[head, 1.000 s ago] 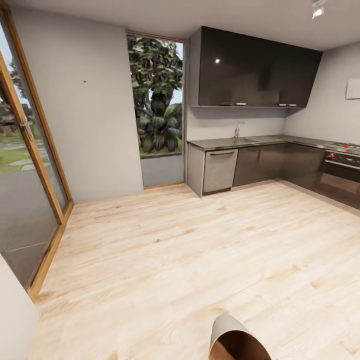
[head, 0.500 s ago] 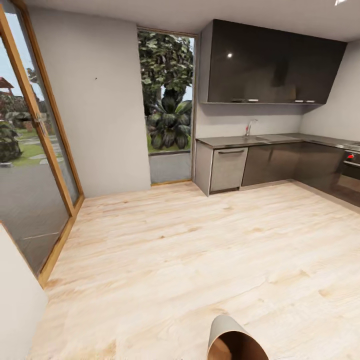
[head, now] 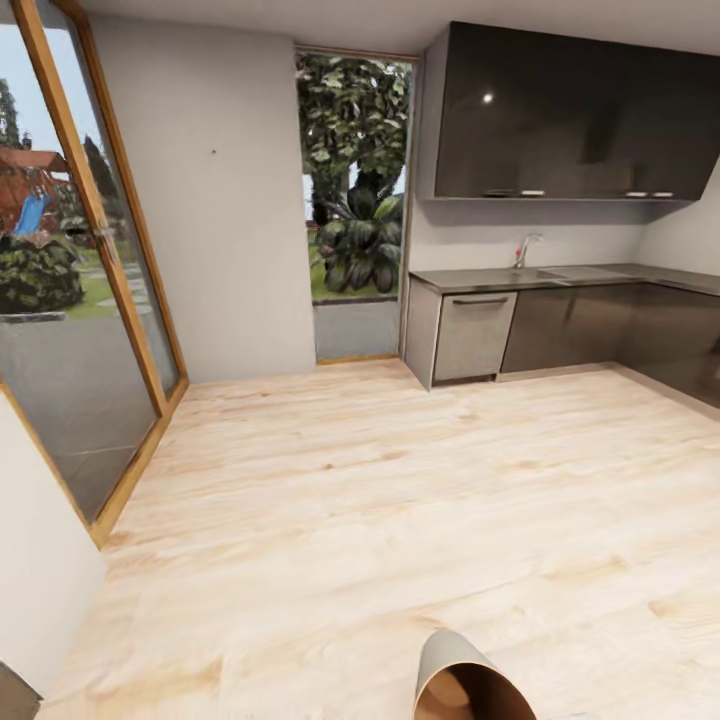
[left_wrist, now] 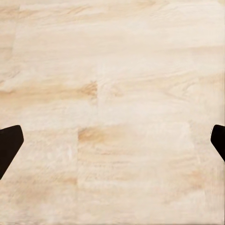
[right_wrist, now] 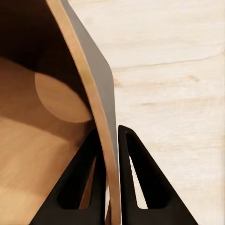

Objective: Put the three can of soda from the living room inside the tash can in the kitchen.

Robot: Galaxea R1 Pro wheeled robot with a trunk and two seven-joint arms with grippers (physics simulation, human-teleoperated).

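We are carrying the tash can (head: 470, 680), low in the head view's frame, through the kitchen (head: 560, 250). Our right gripper (right_wrist: 111, 140) is clenched on its rim; the left gripper (left_wrist: 112, 140) is spread and empty. No soda seems visible, so next we should head toward the cans.

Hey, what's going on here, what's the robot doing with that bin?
The robot is in the kitchen, carrying the tash can. The right gripper is shut on the bin's rim, one finger inside the brown interior, one outside. The left gripper hangs open over bare wood floor. No soda cans are visible inside the part of the bin that shows.
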